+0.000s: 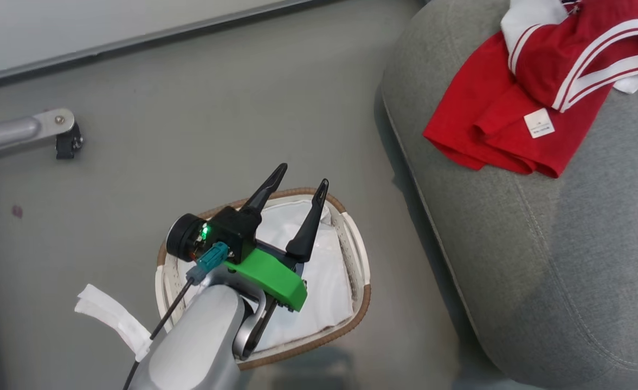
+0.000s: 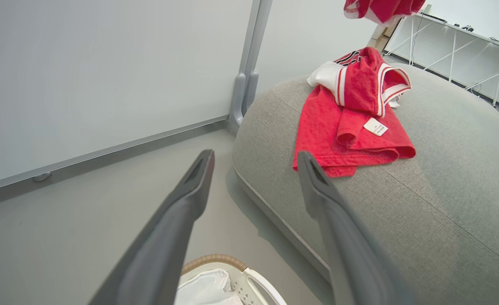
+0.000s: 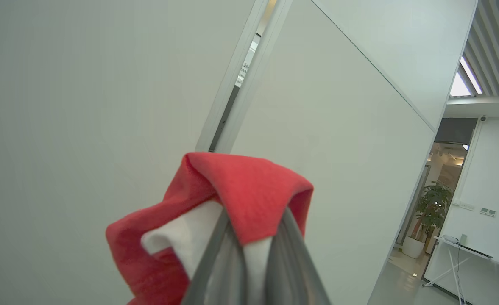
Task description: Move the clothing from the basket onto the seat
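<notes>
- Right hand: clenched on a red garment; red and white fabric bunches over and around its fingertips. It is raised, with wall panels beyond it.
- Left hand: released, fingers spread wide, nothing between them. It hangs over the basket.
- Basket, directly below the left hand: only the white liner shows. No red is visible inside, though the hand and forearm cover part of it.
- Clothing lies on the seat, ahead of the left hand and to its right, well apart from it. It is a crumpled pile with striped trim and 1 white label up. Cannot tell if it is 1 piece or more.
- The left wrist view shows a red piece hanging above and beyond that pile; probably the one in the right hand.
- Judgement: task mostly done. What is left is to lower the held garment onto the seat and let go.
- Seat: light grey upholstery, rounded edge, stitched seams, bare fabric beside the pile for a drop.
- Floor: smooth grey, carries the basket. A white strip lies to the left of the basket.
- Room: pale partition panels and a metal leg with a caster. A potted plant stands far beyond the right hand.
</notes>
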Controlling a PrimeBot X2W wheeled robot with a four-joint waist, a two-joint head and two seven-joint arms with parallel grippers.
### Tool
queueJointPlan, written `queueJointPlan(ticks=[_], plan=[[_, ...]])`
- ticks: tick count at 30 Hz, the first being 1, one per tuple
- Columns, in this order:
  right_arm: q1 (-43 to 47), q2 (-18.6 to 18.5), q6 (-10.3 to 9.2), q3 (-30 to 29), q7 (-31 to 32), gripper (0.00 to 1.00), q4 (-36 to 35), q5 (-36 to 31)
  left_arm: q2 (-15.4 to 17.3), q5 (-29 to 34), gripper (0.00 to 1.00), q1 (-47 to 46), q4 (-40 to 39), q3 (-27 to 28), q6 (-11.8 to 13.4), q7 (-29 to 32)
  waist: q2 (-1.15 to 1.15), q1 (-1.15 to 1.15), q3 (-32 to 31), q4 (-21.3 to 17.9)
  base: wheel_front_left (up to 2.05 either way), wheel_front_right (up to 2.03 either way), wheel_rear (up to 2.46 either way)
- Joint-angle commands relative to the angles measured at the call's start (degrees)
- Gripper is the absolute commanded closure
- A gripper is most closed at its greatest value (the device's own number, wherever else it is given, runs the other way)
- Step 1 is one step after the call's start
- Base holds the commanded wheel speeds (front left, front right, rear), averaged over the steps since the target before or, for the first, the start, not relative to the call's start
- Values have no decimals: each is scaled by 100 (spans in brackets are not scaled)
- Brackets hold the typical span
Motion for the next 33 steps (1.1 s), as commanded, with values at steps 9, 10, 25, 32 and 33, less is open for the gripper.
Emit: queueJointPlan(ticks=[9,10,25,32,33], plan=[[910,12,-8,-516,-10,100,651,-139,111,175,0,-300,-143,4,-19,-1,0,0,1066,380,0,0,0],[1096,77,-8,-568,-11,100,695,-119,111,196,0,-331,-154,9,-19,0,0,0,1109,376,0,0,0],[2664,876,-8,-828,-10,65,275,56,196,253,0,-404,-166,48,-19,-1,0,0,1226,168,0,0,0],[3166,1083,-8,-661,-9,0,18,53,212,195,0,-266,-147,149,-19,-1,0,0,1001,89,0,0,0],[3259,1119,-8,-616,-10,0,-16,56,194,182,0,-232,-162,190,-19,0,0,0,933,81,0,0,0]])
